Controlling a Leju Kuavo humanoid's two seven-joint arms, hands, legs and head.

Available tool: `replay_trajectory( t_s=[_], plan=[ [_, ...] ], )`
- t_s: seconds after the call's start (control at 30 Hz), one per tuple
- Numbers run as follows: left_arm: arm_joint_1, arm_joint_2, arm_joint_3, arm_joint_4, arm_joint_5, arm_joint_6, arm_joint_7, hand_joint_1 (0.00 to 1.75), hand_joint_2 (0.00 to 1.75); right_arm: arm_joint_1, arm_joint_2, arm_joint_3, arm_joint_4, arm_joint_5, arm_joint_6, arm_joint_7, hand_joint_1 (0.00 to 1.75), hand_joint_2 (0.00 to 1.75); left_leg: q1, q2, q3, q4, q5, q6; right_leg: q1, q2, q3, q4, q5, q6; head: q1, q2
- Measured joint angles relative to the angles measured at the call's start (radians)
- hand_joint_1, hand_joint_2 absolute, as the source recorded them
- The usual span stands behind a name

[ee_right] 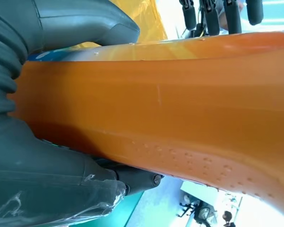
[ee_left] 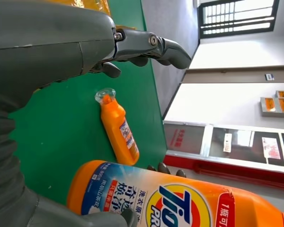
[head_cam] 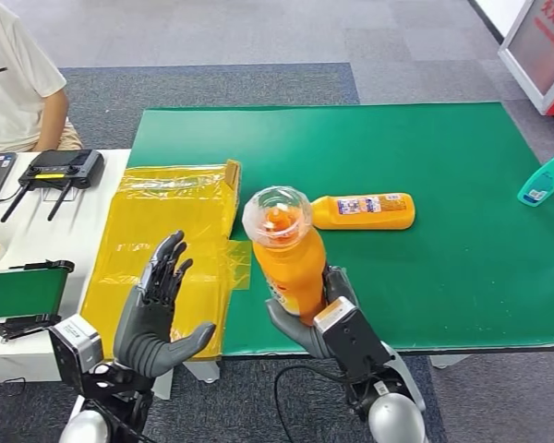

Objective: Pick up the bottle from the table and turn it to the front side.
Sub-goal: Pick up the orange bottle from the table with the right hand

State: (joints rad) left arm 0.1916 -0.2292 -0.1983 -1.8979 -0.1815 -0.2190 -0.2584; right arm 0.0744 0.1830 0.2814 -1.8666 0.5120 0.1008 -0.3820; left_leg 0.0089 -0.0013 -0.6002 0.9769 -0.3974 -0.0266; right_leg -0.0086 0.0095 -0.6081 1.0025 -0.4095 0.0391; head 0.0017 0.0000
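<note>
1. The green table fills much of my head view: the bottle (head_cam: 290,260) stands upright in my right hand (head_cam: 316,318), lifted over the near edge of the green table (head_cam: 469,277), its clear cap (head_cam: 278,214) toward the camera. The fingers wrap its lower body. A second orange bottle (head_cam: 363,211) lies on its side just behind it on the table. My left hand (head_cam: 156,309) hovers beside the yellow plastic sheet (head_cam: 162,240), fingers spread and holding nothing. A teal bottle (head_cam: 545,178) lies at the far right edge, and a person in a white shirt (head_cam: 13,74) sits at the white side table (head_cam: 30,245) by a black controller (head_cam: 62,169).

2. From the left wrist I see the left hand's fingers (ee_left: 158,47) extended wide over the green table, the lying bottle (ee_left: 119,127) beyond them, and the held bottle's label (ee_left: 176,203) close by.

3. From the right wrist the held bottle's orange wall (ee_right: 169,104) sits clamped between the thumb (ee_right: 87,21) and the darker fingers (ee_right: 137,179).
</note>
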Motion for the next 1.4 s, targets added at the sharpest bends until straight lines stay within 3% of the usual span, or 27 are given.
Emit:
replay_trajectory(
  t_s=[0.43, 0.93, 1.4],
  plan=[
    [-0.032, 0.005, -0.035, 0.016, -0.011, -0.004, 0.016, 0.0, 1.75, 0.015, 0.007, 0.017, -0.002, 0.062, -0.036, -0.018, 1.75, 1.75, 0.0, 0.0, 0.0, 0.0, 0.0, 0.0, 0.0, 0.0, 0.0, 0.0, 0.0, 0.0, 0.0, 0.0],
    [-0.096, 0.028, -0.158, 0.017, -0.1, 0.073, 0.053, 0.0, 1.75, 0.039, 0.01, 0.061, 0.021, 0.286, -0.191, -0.045, 1.75, 1.75, 0.0, 0.0, 0.0, 0.0, 0.0, 0.0, 0.0, 0.0, 0.0, 0.0, 0.0, 0.0, 0.0, 0.0],
    [-0.151, 0.039, -0.242, 0.043, -0.134, 0.101, 0.062, 0.0, 1.75, 0.031, 0.009, 0.106, 0.07, 0.332, -0.229, -0.056, 1.75, 1.75, 0.0, 0.0, 0.0, 0.0, 0.0, 0.0, 0.0, 0.0, 0.0, 0.0, 0.0, 0.0, 0.0, 0.0]
  ],
)
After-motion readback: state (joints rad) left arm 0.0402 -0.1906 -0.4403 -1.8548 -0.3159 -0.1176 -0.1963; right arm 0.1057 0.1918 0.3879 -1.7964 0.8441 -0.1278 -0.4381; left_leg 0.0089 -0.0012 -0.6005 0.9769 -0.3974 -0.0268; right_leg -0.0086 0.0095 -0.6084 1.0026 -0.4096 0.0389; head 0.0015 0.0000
